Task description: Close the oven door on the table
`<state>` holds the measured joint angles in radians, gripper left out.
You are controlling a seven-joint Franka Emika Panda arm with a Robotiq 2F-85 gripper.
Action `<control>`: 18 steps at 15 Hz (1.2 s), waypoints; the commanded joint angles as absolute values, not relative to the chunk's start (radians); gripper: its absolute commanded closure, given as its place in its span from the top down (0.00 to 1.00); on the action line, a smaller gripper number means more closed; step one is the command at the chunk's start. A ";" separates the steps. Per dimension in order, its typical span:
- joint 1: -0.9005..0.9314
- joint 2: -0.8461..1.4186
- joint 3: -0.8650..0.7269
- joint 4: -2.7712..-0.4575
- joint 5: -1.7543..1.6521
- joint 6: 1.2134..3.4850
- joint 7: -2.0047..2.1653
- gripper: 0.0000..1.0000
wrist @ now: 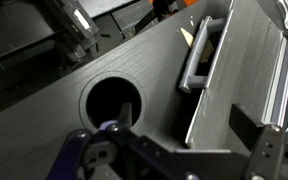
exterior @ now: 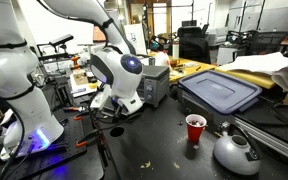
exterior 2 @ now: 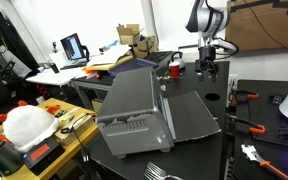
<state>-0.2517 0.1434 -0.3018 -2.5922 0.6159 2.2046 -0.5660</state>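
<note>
Fingers of the black two-fingered Robotiq gripper on the white Panda arm stand apart, as far as the wrist view shows, and are clamped on nothing. Just beyond them in that view lies the flat silver-grey metal oven door. Its pale bar handle sits above the gap between the fingers, apart from them, and no contact is visible. The door stands fully open, swung down nearly flat, in an exterior view.

By its look, the door is a stiff, hinged metal-and-glass panel, light enough to swing under a gentle push. Its face appears smooth and probably slippery, and the glass would not welcome a knock. The bar handle, or the free edge next to it, seems the sensible place to push or hook.

The door belongs to the small boxy silver-grey metal toaster oven, which one would guess is light enough to slide if shoved hard. It stands toward the back of the flat dark black workbench surface, with the gripper just beside it in an exterior view. A blue-grey plastic bin lid lies beyond, near the oven's other side.
</note>
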 commanded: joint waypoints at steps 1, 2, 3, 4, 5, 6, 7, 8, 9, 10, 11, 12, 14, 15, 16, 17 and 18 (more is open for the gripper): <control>-0.295 0.244 -0.249 -2.525 0.676 2.136 -0.605 1.00; -0.304 0.266 -0.236 -2.511 0.689 2.118 -0.609 1.00; -0.313 0.289 -0.223 -2.495 0.706 2.099 -0.622 1.00; -0.323 0.310 -0.213 -2.477 0.718 2.075 -0.628 1.00; -0.332 0.330 -0.204 -2.458 0.731 2.047 -0.637 1.00; -0.343 0.355 -0.196 -2.437 0.747 2.021 -0.645 1.00; -0.354 0.374 -0.191 -2.417 0.758 1.989 -0.650 1.00; -0.362 0.392 -0.189 -2.400 0.770 1.965 -0.658 1.00; -0.372 0.412 -0.186 -2.380 0.780 1.938 -0.662 1.00; -0.380 0.429 -0.184 -2.362 0.789 1.914 -0.668 1.00; -0.389 0.447 -0.182 -2.344 0.801 1.889 -0.677 1.00; -0.394 0.462 -0.183 -2.329 0.808 1.873 -0.679 1.00; -0.401 0.492 -0.184 -2.301 0.821 1.851 -0.689 1.00; -0.407 0.509 -0.182 -2.285 0.831 1.838 -0.693 1.00; -0.403 0.524 -0.180 -2.271 0.838 1.840 -0.688 1.00; -0.400 0.540 -0.178 -2.256 0.844 1.840 -0.683 1.00; -0.390 0.553 -0.175 -2.241 0.846 1.851 -0.670 1.00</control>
<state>-0.3871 0.5069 -0.1919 -2.2974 0.8233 1.8775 -0.6820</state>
